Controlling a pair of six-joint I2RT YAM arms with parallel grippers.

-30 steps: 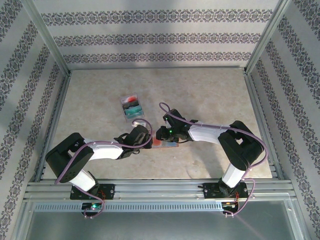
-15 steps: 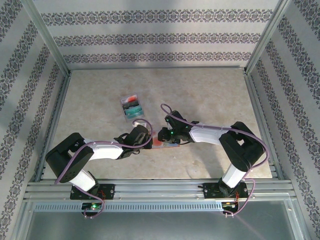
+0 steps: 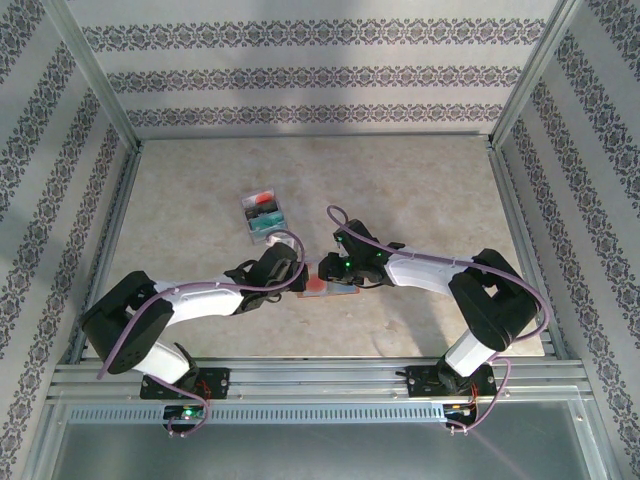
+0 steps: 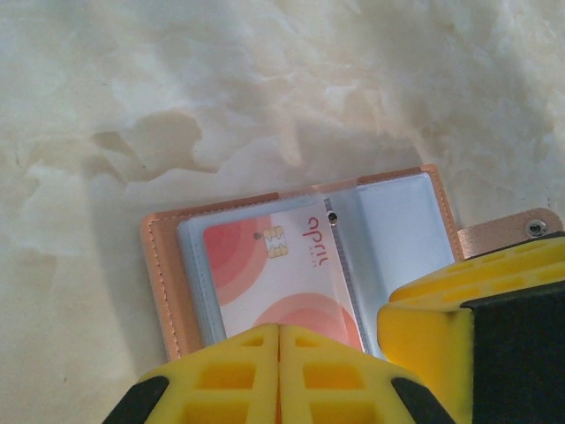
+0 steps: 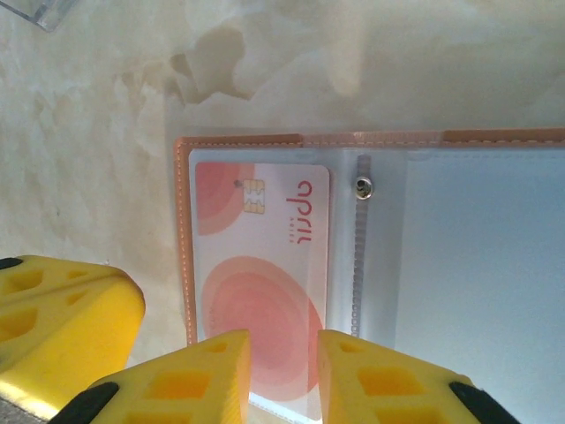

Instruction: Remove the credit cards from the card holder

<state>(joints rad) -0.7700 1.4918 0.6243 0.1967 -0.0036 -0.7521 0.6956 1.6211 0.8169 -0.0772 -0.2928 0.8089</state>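
Card holder: the card holder (image 3: 335, 289) lies open and flat on the table (image 3: 430, 190), at the lower centre of the top view. It sits between your two grippers with its clear pockets facing up.
Card: one red-and-pink credit card (image 5: 260, 265) sits in the pocket left of the spine. The pocket right of the spine looks empty.
Card's axis: the long side runs top to bottom in both wrist frames. The chip is toward the top and the lower short end is down at the fingertips.
Left gripper: the left gripper (image 4: 279, 375) has its fingers pressed together at the bottom of its frame, at the card's lower end. You cannot tell whether a card edge is pinched between them.
Right gripper: the right gripper (image 5: 278, 380) has a narrow gap between its fingers. They stand over the card's lower end with nothing visibly clamped.
Key relation: the card lies straight up-frame from both grippers, in line with its long axis. Neither arm is clearly nearer.
Next move, as a judgement: draw the card down-frame along that axis while the other gripper pins the holder. The pocket's mouth is not clear, so check it first.
Elsewhere: a teal, black and red stack (image 3: 265, 215) lies to the upper left, well apart.
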